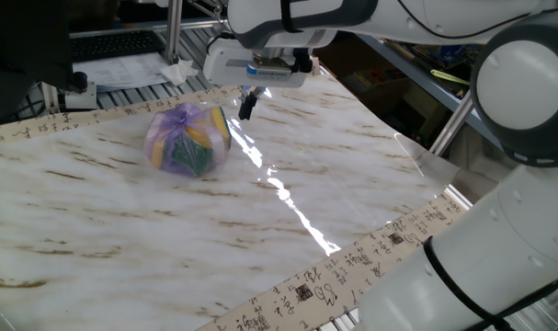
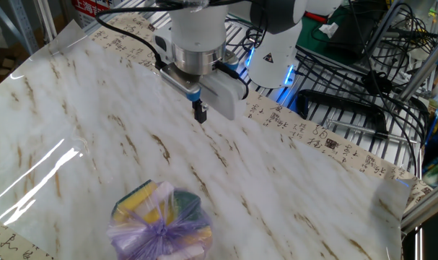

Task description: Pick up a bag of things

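The bag of things (image 1: 187,139) is a small round translucent purple plastic bag, knotted on top, with yellow and dark green items inside. It lies on the marble-patterned table (image 1: 288,230); in the other fixed view it lies near the bottom edge (image 2: 159,219). My gripper (image 1: 246,107) hangs above the table just right of the bag and a little higher, apart from it. Its dark fingers are together and hold nothing. In the other fixed view the gripper (image 2: 200,113) is well beyond the bag.
A glossy plastic sheet covers the table, and a patterned paper border (image 2: 327,141) runs along its edges. Wire racks with cables (image 2: 363,79) and the robot base (image 2: 276,50) stand behind. A keyboard and papers (image 1: 122,55) lie beyond the far edge.
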Available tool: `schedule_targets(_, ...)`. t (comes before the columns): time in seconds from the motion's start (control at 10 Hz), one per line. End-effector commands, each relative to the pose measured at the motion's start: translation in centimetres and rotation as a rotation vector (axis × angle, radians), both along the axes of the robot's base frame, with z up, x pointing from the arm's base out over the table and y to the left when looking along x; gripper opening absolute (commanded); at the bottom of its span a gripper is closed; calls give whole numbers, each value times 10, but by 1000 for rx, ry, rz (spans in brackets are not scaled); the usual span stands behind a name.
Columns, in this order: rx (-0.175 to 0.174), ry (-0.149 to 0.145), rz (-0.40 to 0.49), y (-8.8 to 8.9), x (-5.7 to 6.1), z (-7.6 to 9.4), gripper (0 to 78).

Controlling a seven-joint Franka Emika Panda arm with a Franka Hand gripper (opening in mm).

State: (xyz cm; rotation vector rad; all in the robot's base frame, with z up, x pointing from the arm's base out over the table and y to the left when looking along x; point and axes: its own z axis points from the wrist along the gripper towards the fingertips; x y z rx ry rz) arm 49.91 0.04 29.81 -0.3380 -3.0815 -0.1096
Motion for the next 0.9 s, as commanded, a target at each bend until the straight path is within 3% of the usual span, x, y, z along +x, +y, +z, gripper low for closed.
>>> schedule_targets(0.1, -25, 4, -12, 0, 1, 2, 0)
schedule_targets(0.3, -28, 1, -8, 1, 1, 5, 0)
schedule_targets(0.6, -78, 13, -4, 1, 2, 10, 0)
schedule_targets(0.9, -75, 18, -13, 1, 2, 10, 0)
